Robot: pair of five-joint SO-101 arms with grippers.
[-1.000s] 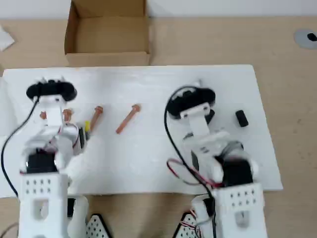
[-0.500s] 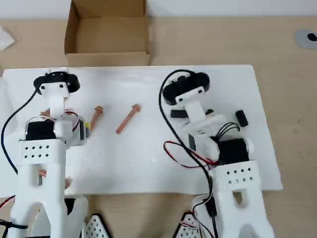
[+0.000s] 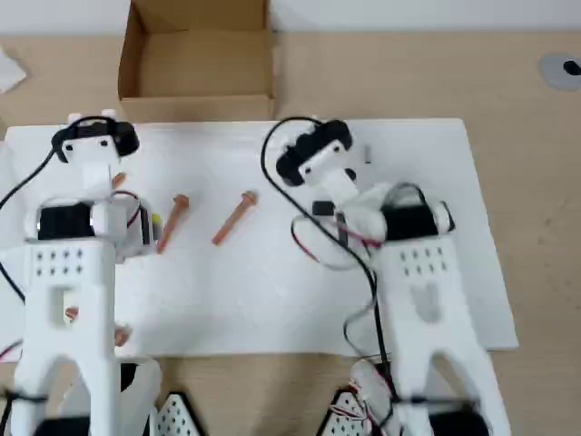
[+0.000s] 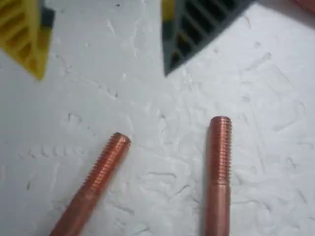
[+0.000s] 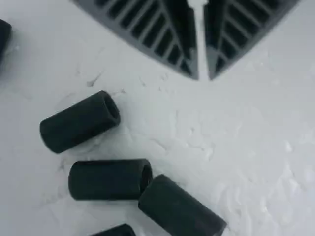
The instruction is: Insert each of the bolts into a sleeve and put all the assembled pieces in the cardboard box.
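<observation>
Two copper bolts (image 4: 105, 169) (image 4: 219, 169) lie on the white foam board (image 4: 162, 123) with their threaded ends toward my left gripper (image 4: 103, 73). It hangs open just above them, holding nothing. One more bolt lies on the board between the arms. My right gripper (image 5: 202, 74) is shut and empty, hovering beside several black sleeves (image 5: 81, 121) (image 5: 109, 179) (image 5: 179, 209) that lie on their sides close together. The cardboard box (image 3: 195, 59) stands open beyond the board's far edge.
Both arms' white bodies (image 3: 68, 272) (image 3: 418, 272) cover much of the near half of the foam board (image 3: 272, 272). Bolt ends (image 3: 121, 337) peek out beside the left arm's base. A grey disc (image 3: 561, 70) sits at the table's far right.
Both arms have stretched toward the far side of the board. The right arm's head also swung left, and its body now covers the lone sleeve seen earlier at the right.
</observation>
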